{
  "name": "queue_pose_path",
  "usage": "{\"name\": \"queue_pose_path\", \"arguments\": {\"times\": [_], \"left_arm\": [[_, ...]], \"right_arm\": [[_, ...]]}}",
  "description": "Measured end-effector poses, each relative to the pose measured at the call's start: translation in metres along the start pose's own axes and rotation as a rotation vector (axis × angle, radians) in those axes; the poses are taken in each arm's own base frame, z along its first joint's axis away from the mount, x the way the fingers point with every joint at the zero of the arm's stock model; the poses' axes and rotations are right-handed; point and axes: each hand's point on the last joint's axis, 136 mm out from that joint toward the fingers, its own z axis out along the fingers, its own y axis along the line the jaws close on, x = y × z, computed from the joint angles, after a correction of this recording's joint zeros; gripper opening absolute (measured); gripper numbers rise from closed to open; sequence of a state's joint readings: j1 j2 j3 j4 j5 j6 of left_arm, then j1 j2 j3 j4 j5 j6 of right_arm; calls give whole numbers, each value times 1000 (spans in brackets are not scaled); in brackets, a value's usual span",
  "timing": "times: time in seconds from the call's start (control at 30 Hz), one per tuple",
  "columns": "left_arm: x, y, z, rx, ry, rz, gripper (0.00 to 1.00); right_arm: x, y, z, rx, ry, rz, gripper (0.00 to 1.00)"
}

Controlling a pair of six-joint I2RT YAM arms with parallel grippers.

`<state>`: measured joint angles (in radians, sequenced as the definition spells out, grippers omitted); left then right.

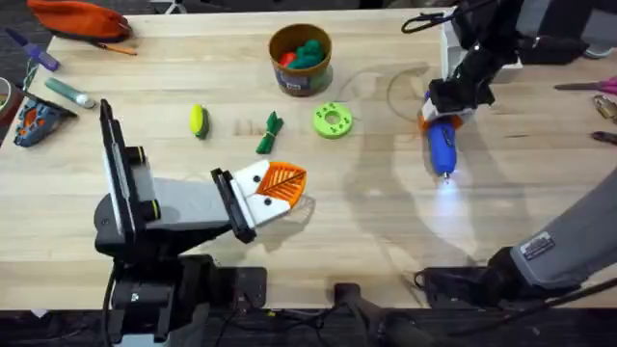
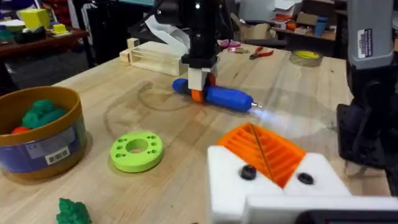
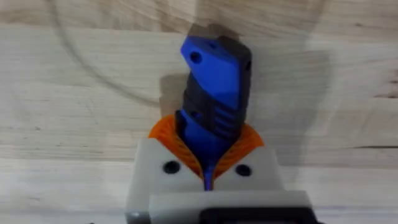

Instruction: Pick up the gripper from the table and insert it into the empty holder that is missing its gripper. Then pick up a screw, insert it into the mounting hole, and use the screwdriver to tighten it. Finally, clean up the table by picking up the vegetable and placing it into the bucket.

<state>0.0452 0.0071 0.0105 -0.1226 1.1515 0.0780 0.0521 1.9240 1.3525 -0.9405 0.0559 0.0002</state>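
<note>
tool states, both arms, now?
Left tool: shut, orange pads together, holding nothing.
Right tool: shut on the screwdriver, which lies on the table.

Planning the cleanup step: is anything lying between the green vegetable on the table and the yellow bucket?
Nothing visible. The green vegetable lies on bare wood just short of the bucket; the green disc sits off to one side, and the right claw is shut on the screwdriver well away.

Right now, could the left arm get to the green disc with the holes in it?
Probably yes. The green disc lies just beyond the left end effector, with bare table between, though its pads already look closed.
</note>
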Motion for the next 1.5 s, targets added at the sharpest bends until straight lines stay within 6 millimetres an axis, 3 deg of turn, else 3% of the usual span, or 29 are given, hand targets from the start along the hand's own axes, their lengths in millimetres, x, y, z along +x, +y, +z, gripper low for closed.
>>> {"name": "queue_pose_path", "arguments": {"times": [0.43,0.57,0.63,1.03,1.07,1.13,1.3,1.5], "left_arm": [[0,0,0,0,0,0,6],[0,0,0,0,0,0,6],[0,0,0,0,0,0,6],[0,0,0,0,0,0,6],[0,0,0,0,0,0,6],[0,0,0,0,0,0,6],[0,0,0,0,0,0,6],[0,0,0,0,0,0,6]], "right_arm": [[3,1,-1,-7,11,-1,23],[1,6,-13,-14,-26,-11,23],[-2,11,-30,-16,-79,-25,23],[2,71,-181,-82,-586,-169,23],[8,86,-219,-116,-721,-208,23],[15,96,-243,-141,-807,-234,23],[32,121,-290,-229,-972,-306,23],[53,157,-348,-458,-1150,-412,23]]}}
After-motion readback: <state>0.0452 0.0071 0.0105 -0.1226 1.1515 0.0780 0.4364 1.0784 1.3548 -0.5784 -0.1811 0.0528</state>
